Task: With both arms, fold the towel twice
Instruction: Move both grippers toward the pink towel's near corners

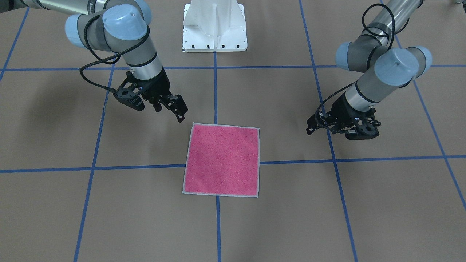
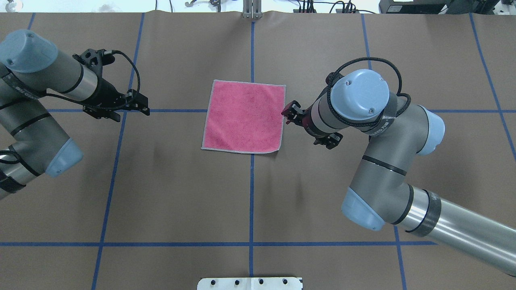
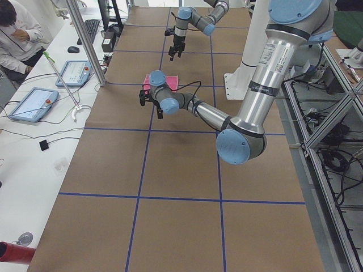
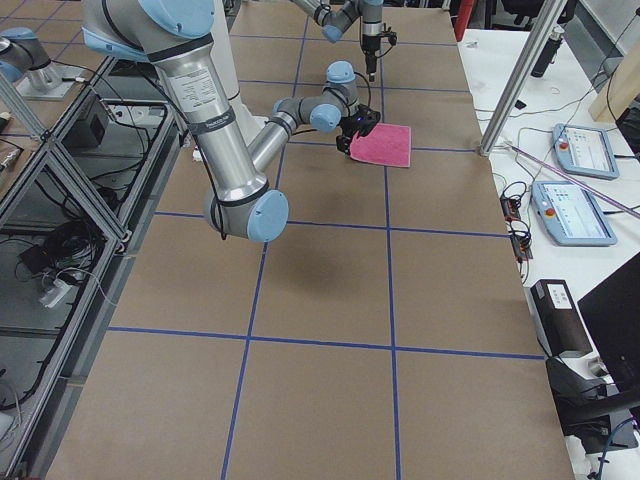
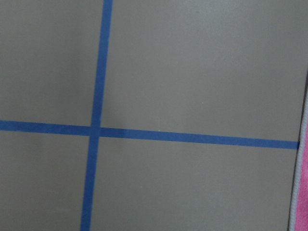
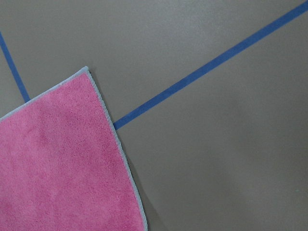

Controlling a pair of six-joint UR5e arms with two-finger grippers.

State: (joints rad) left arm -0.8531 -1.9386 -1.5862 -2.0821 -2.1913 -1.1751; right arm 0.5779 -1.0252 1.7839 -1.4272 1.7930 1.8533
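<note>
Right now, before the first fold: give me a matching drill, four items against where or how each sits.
Things:
1 towel
2 left gripper
3 right gripper
4 white base

States:
A close by the towel's edge
B lying flat, pink face up
C well off the towel, over bare table
D at the table edge, between the arms

Pairs: 1-B, 2-C, 3-A, 4-D

Tabletop (image 1: 400, 218): brown, beneath the left fingers (image 2: 139, 105).
Tape cross (image 5: 94, 130): blue, below those fingers.
Pedestal base (image 1: 214, 32): white, well behind them.
Tablets (image 3: 71, 72): two, well beyond them.
</note>
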